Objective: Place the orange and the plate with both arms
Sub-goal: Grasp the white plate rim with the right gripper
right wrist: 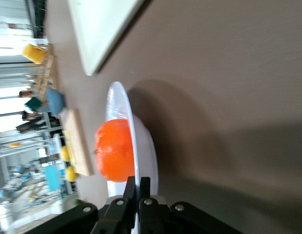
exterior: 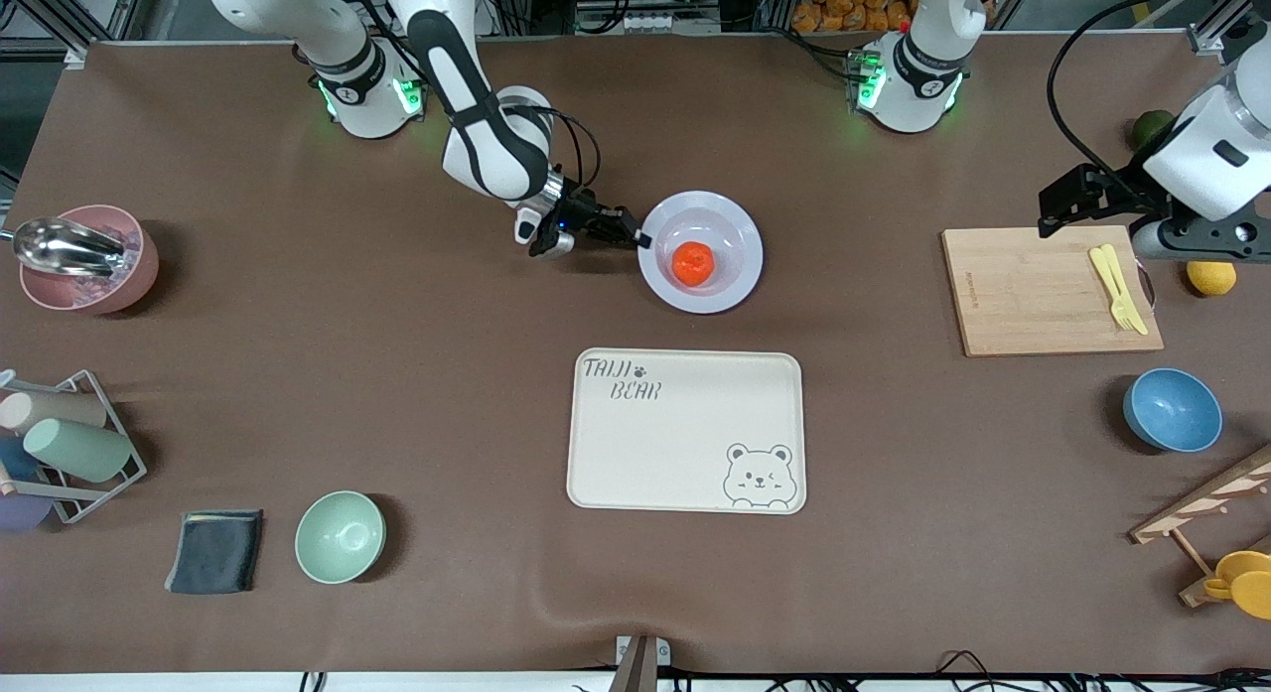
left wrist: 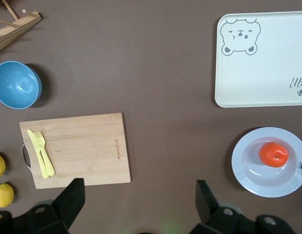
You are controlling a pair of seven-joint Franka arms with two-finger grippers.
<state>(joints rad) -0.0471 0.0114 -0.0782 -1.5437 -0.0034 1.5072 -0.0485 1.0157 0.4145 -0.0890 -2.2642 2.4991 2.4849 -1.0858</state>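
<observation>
One orange (exterior: 693,263) sits loose in the glossy plate (exterior: 739,227), farther from the camera than the bear tray (exterior: 685,430). Right tool (exterior: 640,239) pinches the stiff, slippery rim; tilting risks rolling. Left tool (left wrist: 138,204) waits open above the cutting board (left wrist: 87,146).

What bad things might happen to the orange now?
1. The right hand pinches only the plate's thin rim; if lifted, the plate may tilt or slip.
2. The orange sits loose in the plate, so a tilt could roll it off.
3. The left hand, open over the board, gives no support.
</observation>
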